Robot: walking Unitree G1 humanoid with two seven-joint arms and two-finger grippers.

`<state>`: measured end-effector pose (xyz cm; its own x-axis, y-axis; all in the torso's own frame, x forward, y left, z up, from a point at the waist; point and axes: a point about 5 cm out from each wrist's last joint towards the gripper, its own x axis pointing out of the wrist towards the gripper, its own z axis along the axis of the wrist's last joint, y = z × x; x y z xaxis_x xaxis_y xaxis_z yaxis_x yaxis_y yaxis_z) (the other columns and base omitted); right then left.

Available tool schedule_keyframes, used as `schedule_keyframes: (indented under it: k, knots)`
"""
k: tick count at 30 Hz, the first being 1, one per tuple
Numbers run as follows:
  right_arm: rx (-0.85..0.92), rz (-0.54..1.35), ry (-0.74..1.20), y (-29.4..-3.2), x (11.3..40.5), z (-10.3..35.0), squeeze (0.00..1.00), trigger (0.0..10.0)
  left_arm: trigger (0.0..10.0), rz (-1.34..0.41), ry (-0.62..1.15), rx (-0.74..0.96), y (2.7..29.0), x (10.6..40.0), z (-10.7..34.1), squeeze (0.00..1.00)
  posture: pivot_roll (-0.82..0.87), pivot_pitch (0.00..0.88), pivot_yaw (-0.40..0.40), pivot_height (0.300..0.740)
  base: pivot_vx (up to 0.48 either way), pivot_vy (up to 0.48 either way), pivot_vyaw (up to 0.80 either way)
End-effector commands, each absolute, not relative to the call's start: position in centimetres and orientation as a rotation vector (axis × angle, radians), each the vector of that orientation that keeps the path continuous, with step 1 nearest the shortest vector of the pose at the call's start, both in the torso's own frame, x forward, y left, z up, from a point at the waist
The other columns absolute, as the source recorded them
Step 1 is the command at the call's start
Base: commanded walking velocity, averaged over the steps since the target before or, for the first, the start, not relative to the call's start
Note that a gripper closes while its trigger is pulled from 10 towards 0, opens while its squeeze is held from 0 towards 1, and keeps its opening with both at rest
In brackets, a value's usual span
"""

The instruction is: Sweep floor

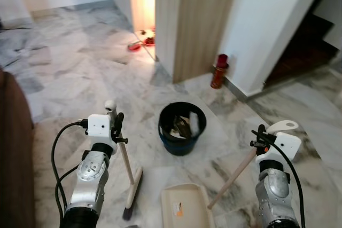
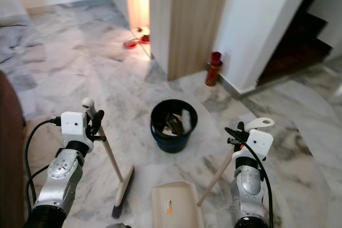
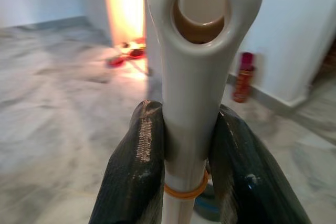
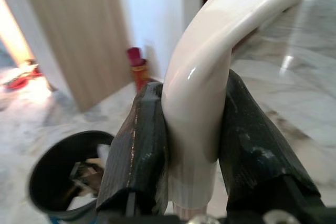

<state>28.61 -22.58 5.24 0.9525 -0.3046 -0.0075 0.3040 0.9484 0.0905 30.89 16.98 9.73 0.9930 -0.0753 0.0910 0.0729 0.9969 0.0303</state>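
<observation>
From the head camera, the left gripper [image 1: 116,124] clamps the top of the broom [image 1: 128,172], whose handle slants down and inward from it to a head resting on the marble floor [image 1: 80,73]. The right gripper [image 1: 260,138] clasps the dustpan [image 1: 187,204] handle; the pan lies between both arms, the black bin [image 1: 182,128] just beyond. In the left wrist view, both fingers [image 3: 134,171] pinch the broom's cream grip. In the right wrist view, fingers [image 4: 139,150] squeeze the curved dustpan handle, the bin below.
</observation>
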Motion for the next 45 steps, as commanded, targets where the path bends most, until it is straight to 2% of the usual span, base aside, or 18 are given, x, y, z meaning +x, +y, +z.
schedule_keyframes:
  k: [1, 13, 18, 22, 33, 45]
  knots:
    - [0.085, -0.319, -0.008, -23.0, 28.6, 5.4, 0.0, 10.0, 10.0, -0.1, -0.144, 0.026, 16.3, 31.3, 10.9, 0.0, 0.18, 0.067, -0.068, 0.74, 0.0, 0.0, -0.8]
    - [0.074, -0.324, 0.0, -23.1, 28.4, 5.2, 0.0, 10.0, 10.0, -0.127, -0.143, 0.047, 16.0, 31.3, 10.9, 0.0, 0.18, 0.064, -0.067, 0.74, 0.0, 0.0, -0.8]
    - [0.069, -0.33, 0.003, -23.3, 28.4, 5.2, 0.0, 10.0, 10.0, -0.128, -0.144, 0.045, 16.0, 31.3, 10.9, 0.0, 0.18, 0.065, -0.068, 0.74, 0.0, -0.395, -0.8]
    - [0.068, -0.328, 0.002, -23.2, 28.4, 5.2, 0.0, 10.0, 10.0, -0.129, -0.144, 0.042, 15.9, 31.3, 10.9, 0.0, 0.18, 0.065, -0.068, 0.74, 0.0, 0.0, -0.8]
    - [0.093, -0.347, -0.004, -22.5, 28.6, 5.1, 0.0, 10.0, 10.0, -0.181, -0.143, 0.077, 16.0, 32.2, 11.5, 0.0, 0.18, 0.045, -0.006, 0.74, 0.0, 0.0, -0.8]
    - [0.109, -0.365, 0.018, -22.0, 28.4, 4.3, 0.0, 10.0, 10.0, -0.218, -0.162, 0.086, 15.4, 33.2, 12.4, 0.0, 0.21, 0.0, 0.019, 0.74, 0.0, 0.0, -0.8]
